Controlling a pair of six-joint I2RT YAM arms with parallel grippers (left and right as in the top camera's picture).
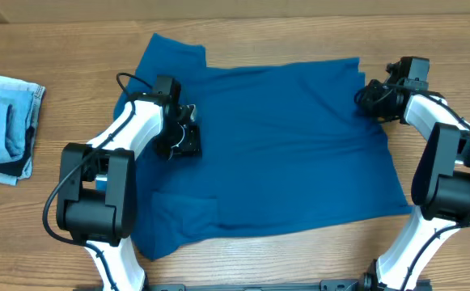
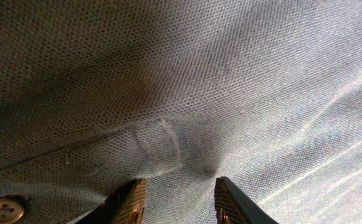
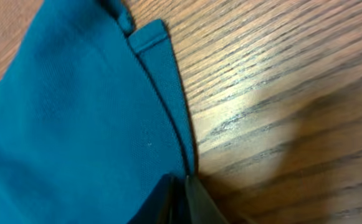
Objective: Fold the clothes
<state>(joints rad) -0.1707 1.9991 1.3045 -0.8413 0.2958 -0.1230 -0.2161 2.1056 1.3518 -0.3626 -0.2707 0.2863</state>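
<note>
At two o'clock, lift with right claw (image 3: 182,191) clenched on shirt (image 1: 283,137) hem; pinch placket (image 2: 159,146) with parted left claw (image 2: 177,190) first.

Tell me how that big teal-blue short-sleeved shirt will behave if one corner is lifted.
Probably floppy: the teal-blue short-sleeved shirt lies flat with soft wrinkles, so it should drape and sag. Likely light, since its knit looks thin in the left wrist view. It may drag rather than slide on the wooden table.

The shirt (image 1: 283,145) is teal-blue, denim stack (image 1: 4,121) pale blue, table (image 1: 73,48) wood-grained.
</note>
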